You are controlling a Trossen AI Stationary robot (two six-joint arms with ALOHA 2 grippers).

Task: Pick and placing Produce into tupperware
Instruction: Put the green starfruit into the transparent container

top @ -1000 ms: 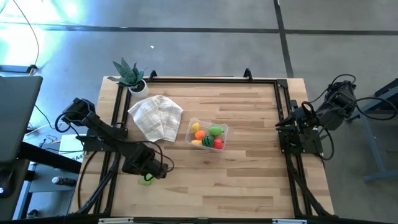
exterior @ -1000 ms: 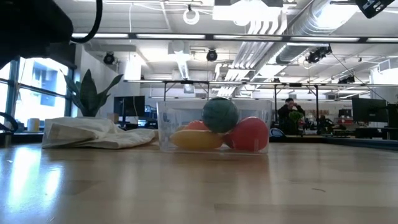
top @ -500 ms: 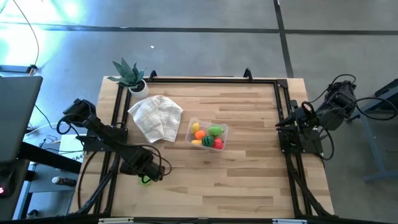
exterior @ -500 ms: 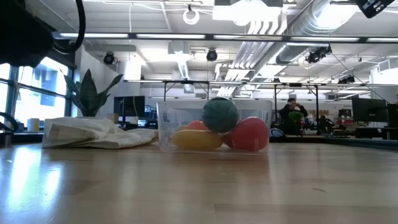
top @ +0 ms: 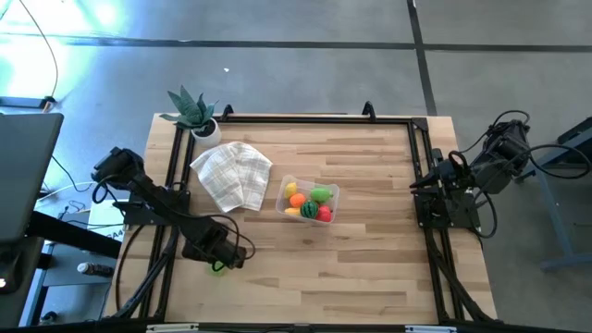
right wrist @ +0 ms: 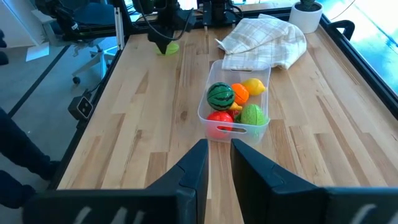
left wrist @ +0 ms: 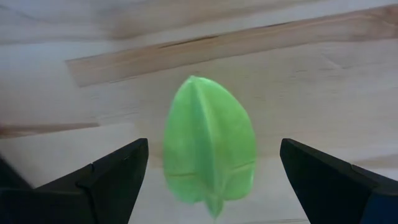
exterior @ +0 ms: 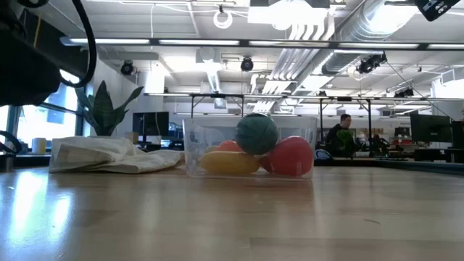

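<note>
In the high view, the tupperware [top: 309,201] is seen near the middle of the table [top: 370,268], just beside a checked cloth [top: 233,173]. The left gripper [top: 217,264] is placed low over a green fruit [top: 216,267] near the table's left edge.

In the low view, toy fruits are seen inside the tupperware [exterior: 250,148].

In the left wrist view, the fingers [left wrist: 106,180] are held wide apart on both sides of the green fruit [left wrist: 209,146], not touching it.

In the right wrist view, the right gripper [right wrist: 216,163] is kept almost closed, holding nothing, at the table's right edge.
</note>
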